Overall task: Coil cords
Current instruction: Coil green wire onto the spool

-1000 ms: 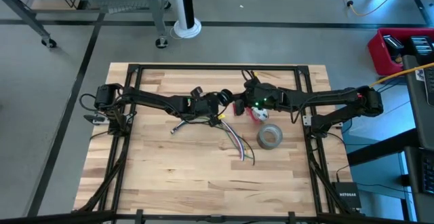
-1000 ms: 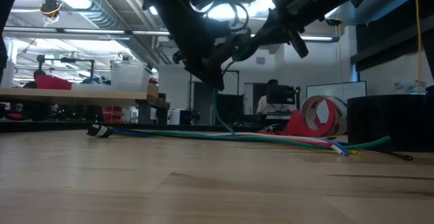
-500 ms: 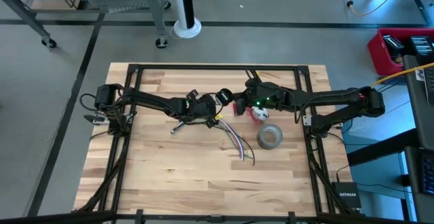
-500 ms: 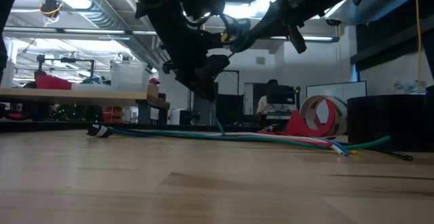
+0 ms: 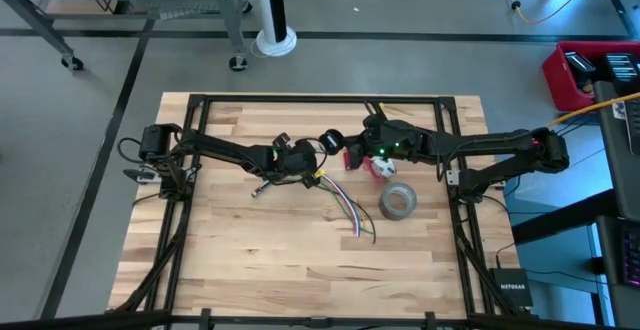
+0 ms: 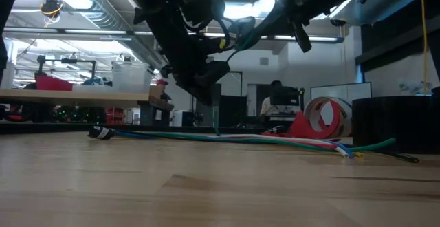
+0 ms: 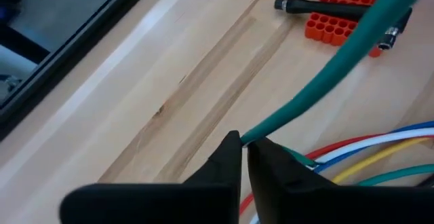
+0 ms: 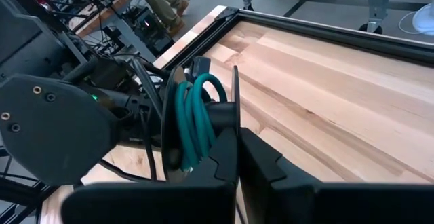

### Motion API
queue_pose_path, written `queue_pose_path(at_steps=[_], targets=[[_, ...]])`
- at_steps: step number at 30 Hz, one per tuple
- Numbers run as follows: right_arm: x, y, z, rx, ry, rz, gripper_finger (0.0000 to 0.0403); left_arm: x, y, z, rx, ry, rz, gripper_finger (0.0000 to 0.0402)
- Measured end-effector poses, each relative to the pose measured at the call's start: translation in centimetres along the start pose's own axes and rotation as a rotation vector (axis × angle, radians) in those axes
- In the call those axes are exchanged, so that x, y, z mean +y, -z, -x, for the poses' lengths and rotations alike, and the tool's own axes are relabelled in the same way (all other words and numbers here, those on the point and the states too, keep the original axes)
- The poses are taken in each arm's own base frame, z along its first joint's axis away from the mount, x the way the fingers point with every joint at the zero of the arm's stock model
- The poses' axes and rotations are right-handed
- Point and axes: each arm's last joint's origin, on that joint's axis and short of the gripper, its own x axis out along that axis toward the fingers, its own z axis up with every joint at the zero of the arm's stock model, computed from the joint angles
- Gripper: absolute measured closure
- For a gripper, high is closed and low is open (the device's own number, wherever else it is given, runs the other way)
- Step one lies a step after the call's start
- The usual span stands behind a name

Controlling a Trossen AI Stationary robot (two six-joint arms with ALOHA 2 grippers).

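Observation:
A dark green wire [image 7: 325,75] runs from a small black spool [image 8: 203,115], where several turns are wound, to my left gripper [image 7: 244,146], which is shut on it. My right gripper [image 8: 237,142] is shut on the spool above the table's middle [image 5: 329,140]. The multicoloured strands [image 5: 345,210] lie loose on the wood below both grippers, and also show in the low view [image 6: 275,139]. In the low view the green wire drops from my left gripper [image 6: 210,82] to the table [image 6: 216,120]. My left gripper pinches the green wire [image 7: 252,137] between its two fingertips, the fingers across it. The wire rises from the fingers toward the spool, and a short stretch hangs below them to the table. My right gripper pinches the edge of the spool's near disc [image 8: 234,108] between its two fingers. It comes level from the table's right. The spool is lifted clear of the table, its axle level and its discs on edge.
A grey tape roll [image 5: 397,202] lies right of the strands. Small red-and-white pieces [image 5: 378,167] lie under the right arm. An orange block with holes [image 7: 339,27] and a black tool [image 7: 325,7] lie nearby. Black frame rails [image 5: 320,98] border the table.
My left gripper has gone a little toward the table's left edge and has closed on the green wire. The stretch of wire below it has followed and now hangs straight down to the table.

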Motion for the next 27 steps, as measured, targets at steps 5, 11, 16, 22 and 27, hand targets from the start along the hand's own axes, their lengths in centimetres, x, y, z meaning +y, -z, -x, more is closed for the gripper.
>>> queue_pose_path(at_steps=[5,11,16,22,27], targets=[[0.0,0.2,0.0,0.031,-0.01,0.003,0.0398,0.2,0.0,0.0,-0.015,-0.057,-0.003,0.0395],[-0.4,0.6,0.0,0.074,0.022,0.008,0.0398,0.4,0.2,0.0,-0.016,-0.109,-0.019,0.0399],[-0.6,0.9,0.1,0.108,0.049,-0.005,0.0398,0.5,0.3,0.0,-0.015,-0.137,-0.031,0.04],[-0.8,1.4,0.1,0.172,0.043,-0.024,0.0398,0.9,0.2,-0.1,-0.021,-0.181,-0.062,0.0401],[-1.0,1.8,0.2,0.226,0.048,-0.038,0.0398,1.5,0.0,-0.5,-0.006,-0.197,-0.079,0.0401]])
